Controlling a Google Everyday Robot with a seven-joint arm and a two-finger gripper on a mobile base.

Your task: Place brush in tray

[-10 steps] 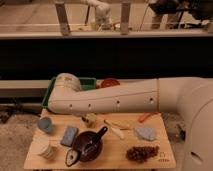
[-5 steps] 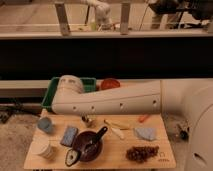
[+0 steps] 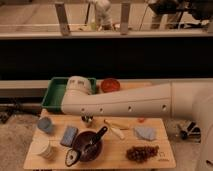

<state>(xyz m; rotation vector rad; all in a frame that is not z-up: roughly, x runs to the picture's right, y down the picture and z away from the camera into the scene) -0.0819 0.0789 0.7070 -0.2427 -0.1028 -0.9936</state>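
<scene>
camera view | gripper (image 3: 87, 119) near tray (image 3: 50, 98) front | brush (image 3: 99, 134) on dark bowl (image 3: 96, 150)

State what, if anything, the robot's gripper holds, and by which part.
Nothing that can be seen: the brush lies across the dark bowl, while the gripper is hidden behind the arm.

Under arm (image 3: 130, 104) at centre-left, metal cup; close below, bowl (image 3: 86, 148) and brush (image 3: 100, 134); at upper left, left part of tray (image 3: 56, 95) open.
</scene>
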